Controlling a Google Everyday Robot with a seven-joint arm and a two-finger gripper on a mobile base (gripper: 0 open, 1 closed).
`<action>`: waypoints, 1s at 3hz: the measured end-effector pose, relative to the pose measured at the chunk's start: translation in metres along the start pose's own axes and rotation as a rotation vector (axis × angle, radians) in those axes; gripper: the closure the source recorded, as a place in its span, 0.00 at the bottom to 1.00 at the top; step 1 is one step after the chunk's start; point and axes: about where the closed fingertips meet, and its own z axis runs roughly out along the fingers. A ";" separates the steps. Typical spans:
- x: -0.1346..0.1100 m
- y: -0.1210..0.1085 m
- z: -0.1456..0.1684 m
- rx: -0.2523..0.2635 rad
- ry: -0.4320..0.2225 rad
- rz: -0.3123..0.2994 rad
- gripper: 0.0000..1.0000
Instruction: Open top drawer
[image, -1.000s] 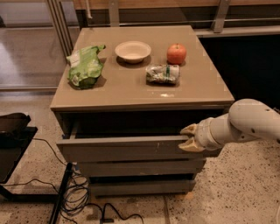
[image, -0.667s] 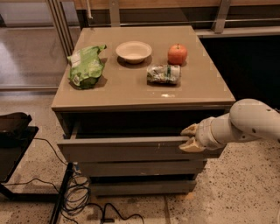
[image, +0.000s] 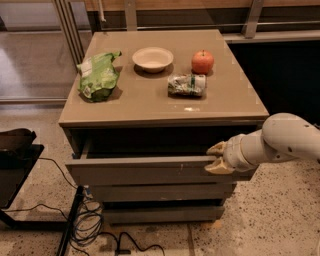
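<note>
The top drawer (image: 140, 172) is a wide grey-taupe front panel under the tabletop, pulled out a little way so a dark gap shows behind it. My gripper (image: 216, 158) comes in from the right on a white arm (image: 285, 140). It sits at the right end of the drawer front's top edge, with one finger behind the panel and one in front, part open.
Two narrower drawer fronts (image: 160, 192) sit below. On the cabinet top (image: 150, 107) lie a green bag (image: 98, 75), a white bowl (image: 152, 58), an apple (image: 202, 61) and a crumpled packet (image: 186, 85). Cables (image: 85, 222) and a black stand (image: 15, 150) are on the floor at left.
</note>
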 end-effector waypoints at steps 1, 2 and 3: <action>0.000 0.000 0.000 0.000 0.000 0.000 0.38; 0.003 0.008 -0.002 -0.004 -0.006 0.002 0.61; 0.010 0.030 -0.009 -0.007 -0.006 0.002 0.84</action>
